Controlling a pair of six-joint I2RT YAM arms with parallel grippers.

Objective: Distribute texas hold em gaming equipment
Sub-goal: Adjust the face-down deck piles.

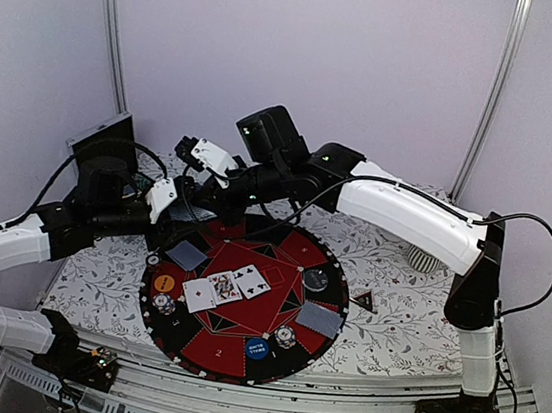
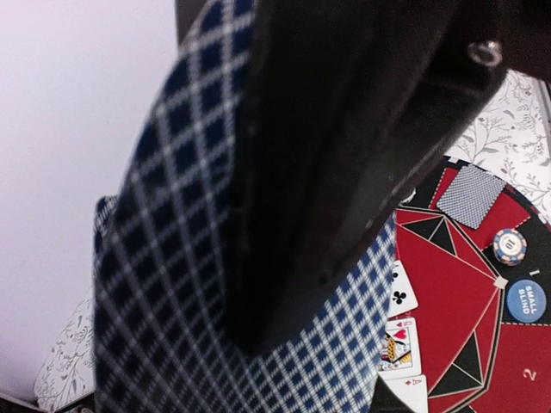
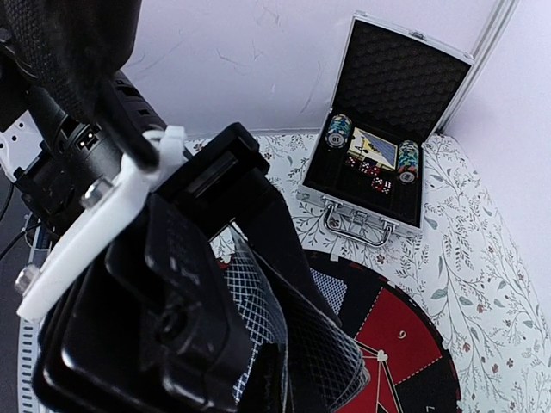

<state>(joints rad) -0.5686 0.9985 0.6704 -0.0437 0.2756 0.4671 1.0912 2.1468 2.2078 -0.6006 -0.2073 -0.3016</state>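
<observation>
1. both arms meet in the air over the far-left rim of the round poker mat [image 1: 270,339], which lies on the tabletop [image 1: 397,327].
2. the left fingers [image 2: 284,284] are clamped on the held cards [image 2: 172,284], a blue-and-white checked back that fills the left wrist view.
3. the right fingers [image 3: 215,353] sit right against those same cards. whether they pinch one or only rest beside it cannot be told.
4. on the mat below the fingers lie three face-up cards [image 1: 226,289] and a face-down card [image 1: 186,254] just beneath the fingers. a second face-down card [image 1: 319,319] lies well apart toward the right arm's base. an orange button [image 1: 163,280], a blue button [image 1: 257,347] and a chip [image 1: 285,337] lie nearer the arm bases than the fingers. the triangle marker [image 1: 363,300] lies off the mat, far to the fingers' right.
5. the step looks like drawing one card off the held cards to deal it.
6. to do it well, the left grip should hold firm while the right fingers take only the outermost card by a free edge and slide it along its own plane.
7. the likely fault is two cards leaving together, so it is worth checking before lowering.
</observation>
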